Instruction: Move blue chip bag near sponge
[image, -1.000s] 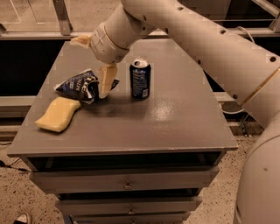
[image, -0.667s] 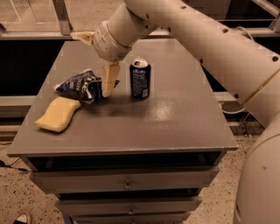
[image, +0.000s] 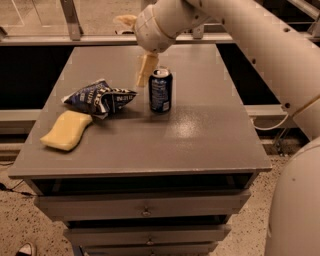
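The blue chip bag (image: 100, 97) lies crinkled on the left part of the grey table (image: 200, 135). Its lower left corner is right beside the pale yellow sponge (image: 66, 130), which lies flat near the table's front left. My gripper (image: 144, 74) hangs above the table, to the right of the bag and just left of the soda can's top. It is open, holds nothing and is clear of the bag.
An upright blue soda can (image: 160, 90) stands at the table's middle, close to the gripper. My large white arm (image: 240, 35) reaches in from the upper right. Drawers (image: 145, 210) sit below the tabletop. A railing (image: 70, 20) runs behind the table.
My gripper has risen up and to the right, away from the chip bag. The bag still rests on the table next to the sponge.
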